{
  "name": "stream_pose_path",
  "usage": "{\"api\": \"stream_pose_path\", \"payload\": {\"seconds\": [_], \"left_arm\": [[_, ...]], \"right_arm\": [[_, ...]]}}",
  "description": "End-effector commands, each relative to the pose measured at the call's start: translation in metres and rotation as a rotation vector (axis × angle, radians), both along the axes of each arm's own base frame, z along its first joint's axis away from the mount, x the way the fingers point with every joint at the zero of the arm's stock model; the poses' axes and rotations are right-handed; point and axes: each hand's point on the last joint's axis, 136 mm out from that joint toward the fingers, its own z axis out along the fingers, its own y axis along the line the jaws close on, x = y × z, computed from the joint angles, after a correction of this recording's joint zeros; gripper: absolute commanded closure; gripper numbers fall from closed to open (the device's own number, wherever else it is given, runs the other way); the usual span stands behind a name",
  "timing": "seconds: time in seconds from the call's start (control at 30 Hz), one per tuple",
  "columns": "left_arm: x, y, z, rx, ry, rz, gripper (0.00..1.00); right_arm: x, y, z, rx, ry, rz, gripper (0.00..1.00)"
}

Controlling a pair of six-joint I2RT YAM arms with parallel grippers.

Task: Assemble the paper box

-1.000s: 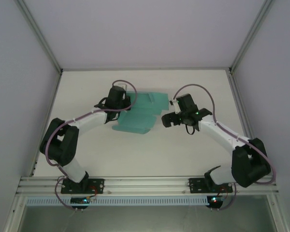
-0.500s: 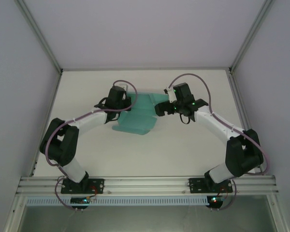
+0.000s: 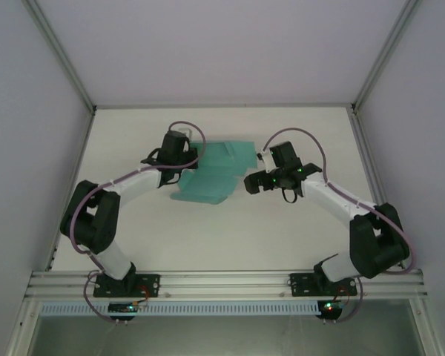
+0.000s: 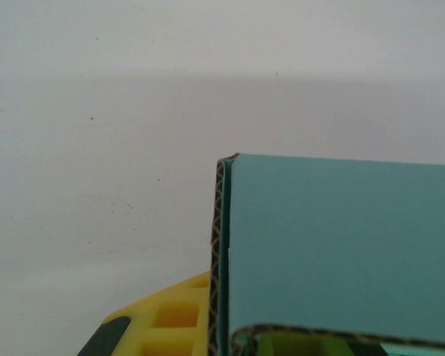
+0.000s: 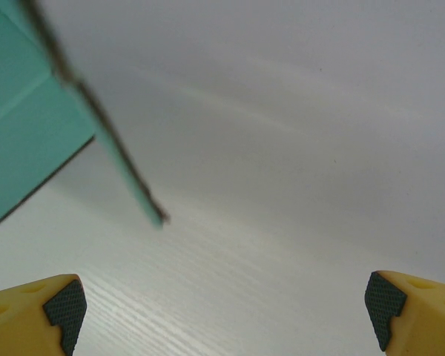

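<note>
The arms [image 3: 137,180] are white with black joints, purple cables [image 3: 297,132] and yellow, black-padded fingers [image 5: 18,315].

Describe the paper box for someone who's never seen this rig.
Look at the far middle of the white table. The paper box is the partly folded sheet of teal corrugated card there, its left edge pinched by the left gripper. Nothing else there is teal.

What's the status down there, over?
Left hand shut on paper box edge. Right hand open, empty, just right of box. Box flaps partly raised. Nothing between right hand and box.
</note>
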Motion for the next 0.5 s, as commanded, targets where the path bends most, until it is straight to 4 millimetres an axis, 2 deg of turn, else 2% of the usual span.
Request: {"api": "stream_pose_path", "payload": {"seconds": [0.0,0.2,0.47], "left_arm": [[-0.002,-0.012,0.003,-0.014,-0.014,-0.063,1.0],[-0.007,-0.025,0.0,0.002,-0.031,-0.12,1.0],[-0.007,-0.035,0.006,-0.031,-0.036,-0.136,1.0]], "right_arm": [[0.028,0.015,0.027,0.06,-0.071,0.003,0.01],[0.051,0.031,0.036,0.076,-0.095,0.024,0.01],[0.069,0.043,0.021,0.015,-0.127,0.003,0.01]]}}
